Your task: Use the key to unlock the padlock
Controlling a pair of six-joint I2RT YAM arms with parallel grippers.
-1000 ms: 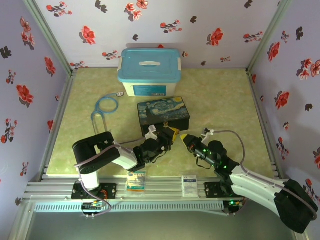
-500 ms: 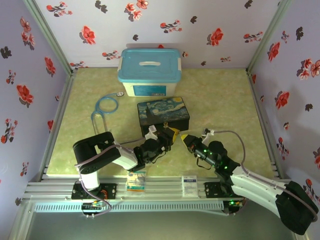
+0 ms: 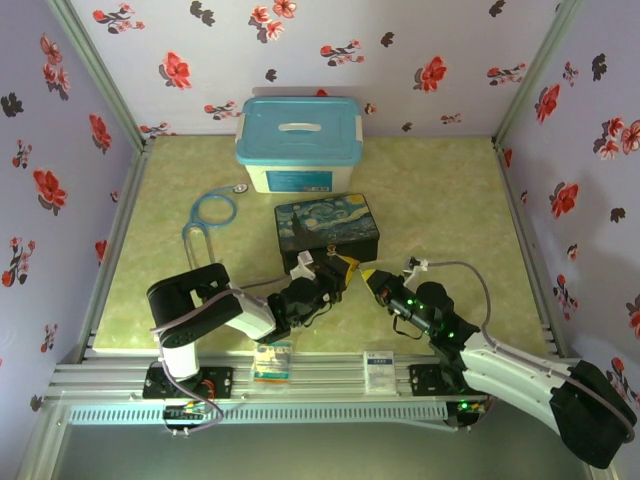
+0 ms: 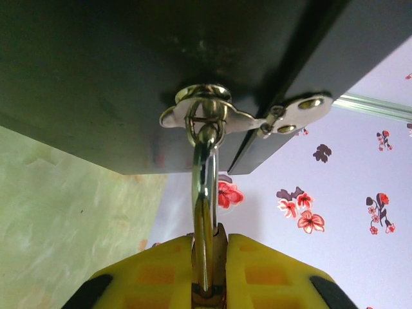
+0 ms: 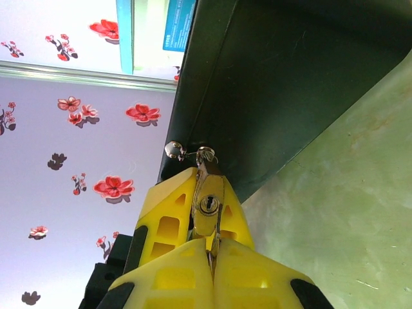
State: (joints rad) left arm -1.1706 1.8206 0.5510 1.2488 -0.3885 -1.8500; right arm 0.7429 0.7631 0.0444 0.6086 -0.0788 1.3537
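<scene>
Green-matted table [image 3: 450, 200] between flowered walls: both claws meet at the near face of the starry box [image 3: 325, 225], which stands mid-table.

Left gripper [image 4: 209, 251] is nipped narrow on the padlock [image 5: 207, 205], whose silver shackle [image 4: 205, 180] runs up through the hasp [image 4: 244, 119] on the dark box. The lock's keyhole end faces the right gripper [image 5: 212, 262], which is pressed fully closed on the key [image 5: 211, 244], a thin silver sliver at its tips. Whether the key touches the keyhole or stops just short of it, I cannot tell.
</scene>
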